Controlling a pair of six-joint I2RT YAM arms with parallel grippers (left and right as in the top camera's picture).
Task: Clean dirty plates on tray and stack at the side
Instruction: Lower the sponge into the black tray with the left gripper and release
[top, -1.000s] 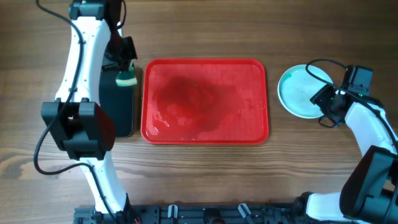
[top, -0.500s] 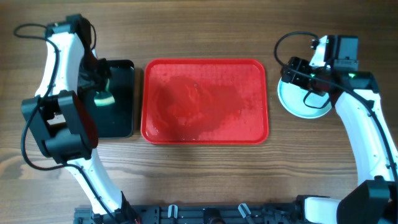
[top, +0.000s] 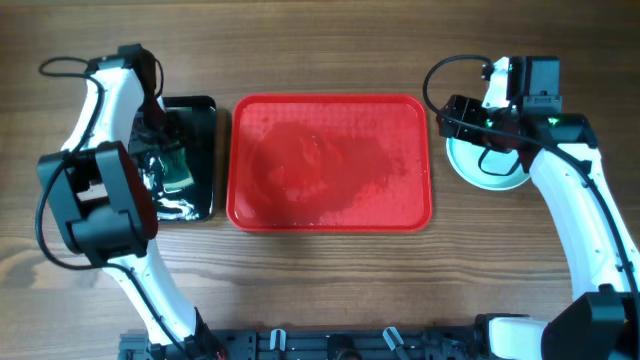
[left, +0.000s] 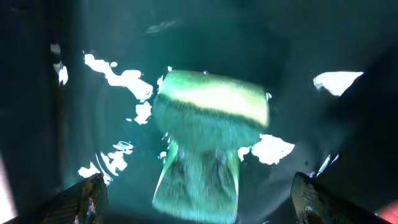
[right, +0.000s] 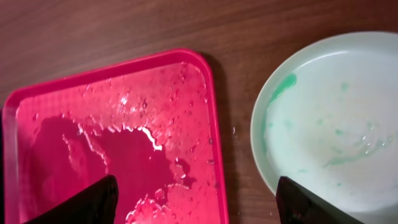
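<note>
The red tray (top: 330, 165) lies in the middle of the table, wet, with nothing on it. Right of it on the wood sits a pale turquoise plate (top: 470, 165), partly under my right arm. The right wrist view shows faint green smears on the plate (right: 336, 118) and the tray's (right: 93, 106) wet corner. My right gripper (top: 450, 118) hangs open over the gap between them, holding nothing (right: 196, 205). My left gripper (top: 165, 165) stands open over the green sponge (left: 208, 137), which lies loose between its fingertips (left: 84, 199).
A black tray (top: 200, 130) left of the red tray holds the sponge (top: 178, 172) in shiny water. Cables loop above the right arm. Bare wood surrounds both trays.
My left gripper has opened and let the sponge go onto the black tray. The right arm swung up to the plate's back and has edged left towards the red tray.
</note>
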